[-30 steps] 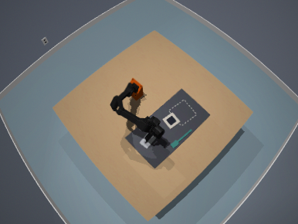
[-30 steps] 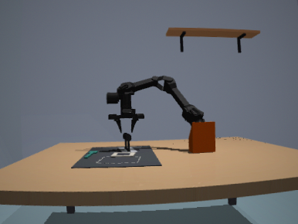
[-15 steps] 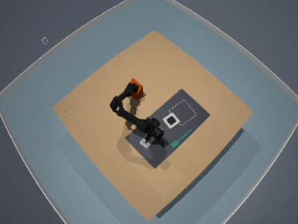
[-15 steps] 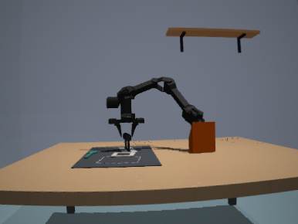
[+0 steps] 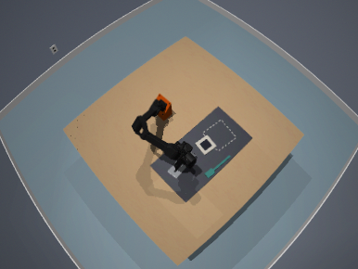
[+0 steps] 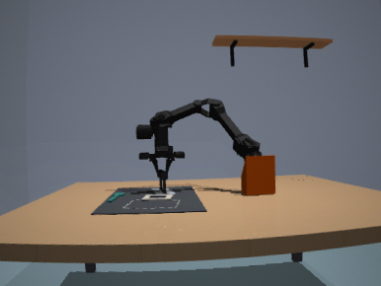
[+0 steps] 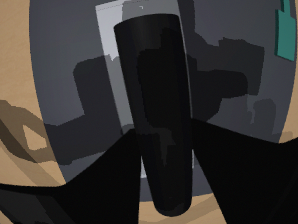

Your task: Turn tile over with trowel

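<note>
My gripper (image 6: 163,174) (image 7: 162,129) is shut on the black handle of the small trowel (image 6: 164,184) (image 7: 155,90). The handle stands up between the fingertips. The trowel's light grey blade (image 5: 173,172) (image 7: 106,31) is low over or on the mat; contact is unclear. The tile (image 5: 200,148) (image 6: 157,199) lies flat on the mat, a pale square with a dark square centre facing up. It is beside the dashed outline (image 5: 228,129) and may overlap its near edge. The arm hides part of the trowel in the top view.
The dark mat (image 5: 243,135) (image 6: 194,205) lies on the wooden table (image 5: 116,93) (image 6: 222,227). A teal tool (image 5: 210,172) (image 6: 115,197) (image 7: 286,37) lies on the mat on the side away from the arm's orange base (image 5: 165,110) (image 6: 260,175).
</note>
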### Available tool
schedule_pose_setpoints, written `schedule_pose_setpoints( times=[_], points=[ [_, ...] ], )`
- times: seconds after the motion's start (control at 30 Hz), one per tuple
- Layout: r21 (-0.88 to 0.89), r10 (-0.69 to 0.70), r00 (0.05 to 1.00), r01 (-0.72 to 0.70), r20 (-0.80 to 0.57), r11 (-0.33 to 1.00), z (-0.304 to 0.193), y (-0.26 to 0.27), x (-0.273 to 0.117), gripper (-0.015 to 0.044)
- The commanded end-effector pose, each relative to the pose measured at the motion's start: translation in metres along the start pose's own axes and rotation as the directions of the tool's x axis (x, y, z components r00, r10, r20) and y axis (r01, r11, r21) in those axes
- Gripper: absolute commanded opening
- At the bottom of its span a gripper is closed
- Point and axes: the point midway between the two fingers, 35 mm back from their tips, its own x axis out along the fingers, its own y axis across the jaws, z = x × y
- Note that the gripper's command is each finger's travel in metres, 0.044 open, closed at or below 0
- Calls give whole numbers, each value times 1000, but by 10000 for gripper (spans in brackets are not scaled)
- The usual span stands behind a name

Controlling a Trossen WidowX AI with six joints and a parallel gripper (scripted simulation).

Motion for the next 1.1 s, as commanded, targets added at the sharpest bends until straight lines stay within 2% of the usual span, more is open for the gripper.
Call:
schedule_pose_setpoints(
  times=[0.0,0.4,0.7,1.0,1.07],
  points=[
    [-4,2,1000,-2,-1,1000,0,0,1,130],
    [-8,2,1000,-2,-1,1000,0,0,1,130],
    [-227,2,1000,-3,-1,974,0,0,1,130],
    [-243,2,1000,-3,-1,970,0,0,1,130],
    [-243,2,1000,-3,-1,970,0,0,1,182]
  ],
)
